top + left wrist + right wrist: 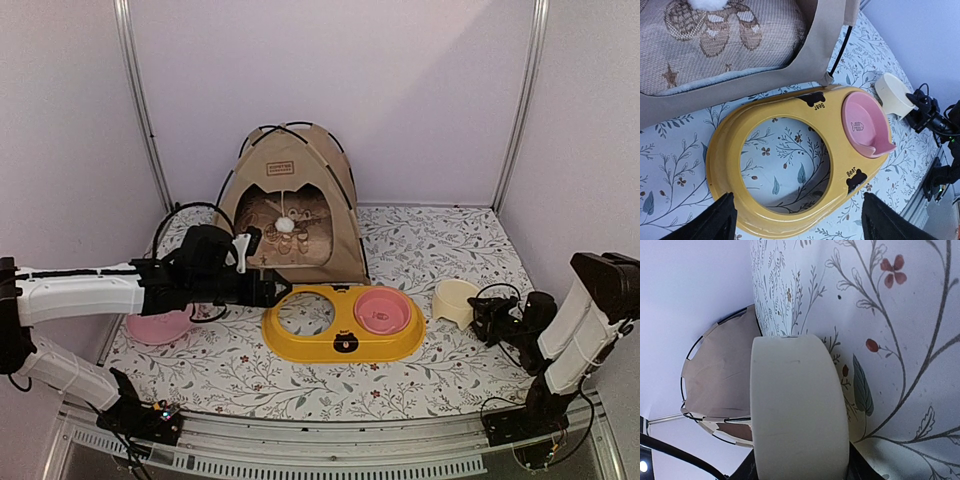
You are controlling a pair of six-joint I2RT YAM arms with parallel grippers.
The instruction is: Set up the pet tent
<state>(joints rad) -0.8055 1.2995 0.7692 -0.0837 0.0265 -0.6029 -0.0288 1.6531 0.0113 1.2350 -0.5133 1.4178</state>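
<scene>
The pet tent (290, 190) stands upright at the back centre, tan with black poles, a brown label and a white pom-pom (284, 224) hanging in the doorway. A bear-print cushion (715, 45) lies inside it. The tent also shows in the left wrist view (815, 50) and the right wrist view (720, 375). My left gripper (272, 290) is open and empty, raised over the left end of a yellow feeder tray (300, 345), in front of the tent. My right gripper (482, 316) is shut on a cream bowl (797, 410) at the right.
The yellow feeder tray (725, 165) holds a pink bowl (382, 310) in its right ring; its left ring is an open hole. A second pink bowl (160, 326) lies under my left arm. The cream bowl (455, 300) sits right of the tray. Walls enclose the floral mat.
</scene>
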